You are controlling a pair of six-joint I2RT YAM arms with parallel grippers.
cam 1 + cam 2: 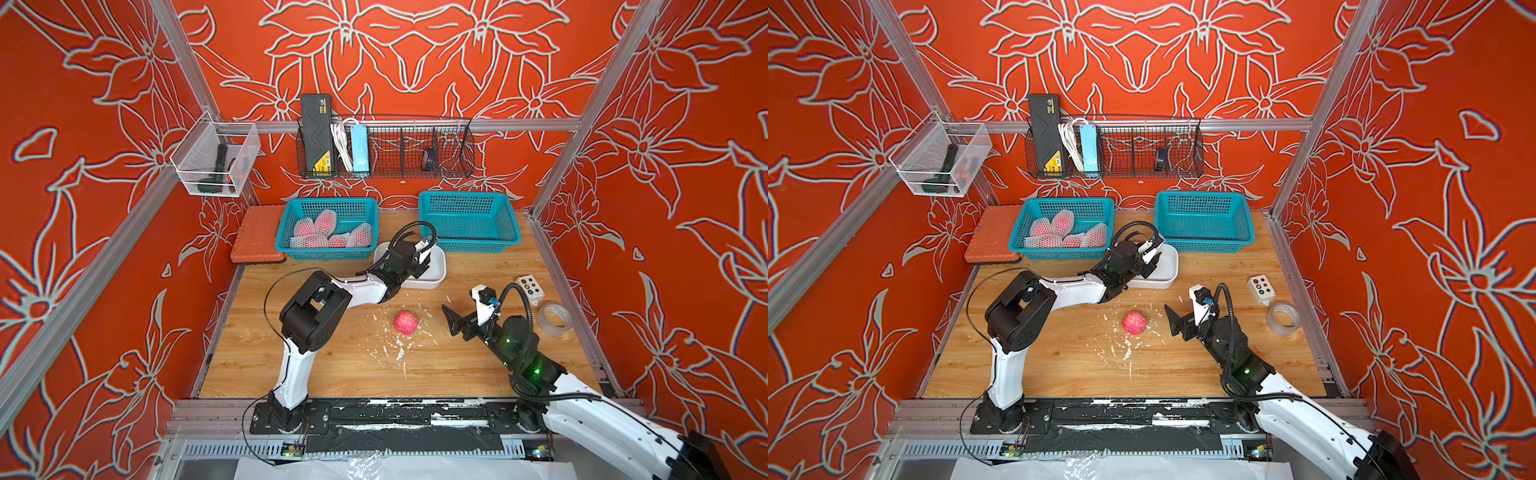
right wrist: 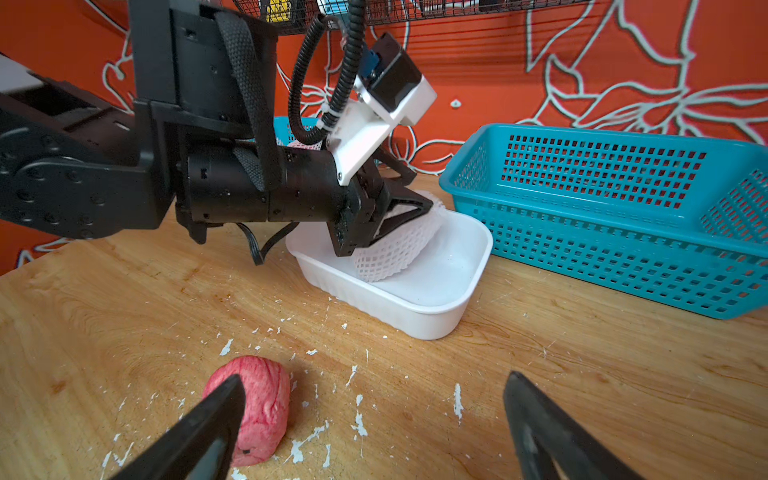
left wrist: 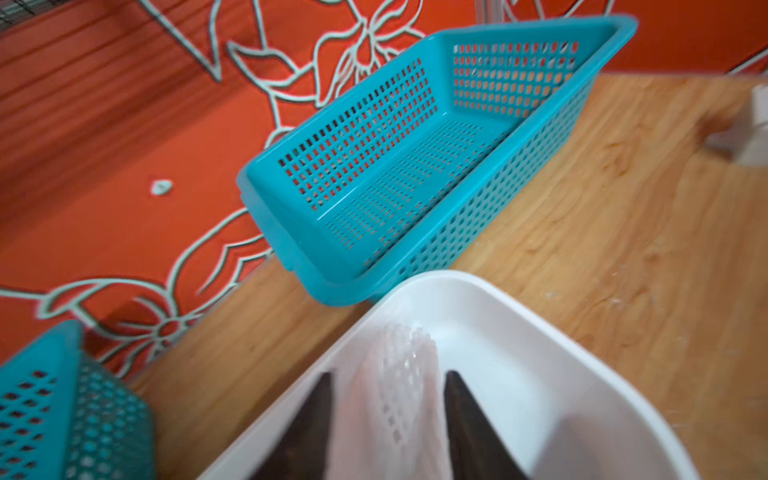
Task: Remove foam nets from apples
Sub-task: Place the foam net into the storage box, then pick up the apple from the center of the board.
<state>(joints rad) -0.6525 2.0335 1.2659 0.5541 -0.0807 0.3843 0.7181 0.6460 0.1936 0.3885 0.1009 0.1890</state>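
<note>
A bare red-pink apple (image 1: 406,323) (image 1: 1134,323) (image 2: 253,407) lies on the wooden table among white crumbs. My left gripper (image 1: 424,255) (image 3: 389,373) hangs over a white tray (image 1: 432,279) (image 2: 415,309). Its jaws stand parted, and a white foam net (image 3: 399,374) (image 2: 395,249) sits loosely between them, drooping into the tray. My right gripper (image 1: 449,322) (image 2: 376,376) is wide open just right of the bare apple, holding nothing. Several apples in foam nets (image 1: 328,232) (image 1: 1065,232) fill the left teal basket (image 1: 286,246).
An empty teal basket (image 1: 469,245) (image 3: 415,166) stands behind the tray at the back right. A button box (image 1: 530,289) and a tape roll (image 1: 553,318) sit by the right edge. An orange pad (image 1: 257,237) lies at the back left. Foam crumbs (image 1: 395,349) litter the middle.
</note>
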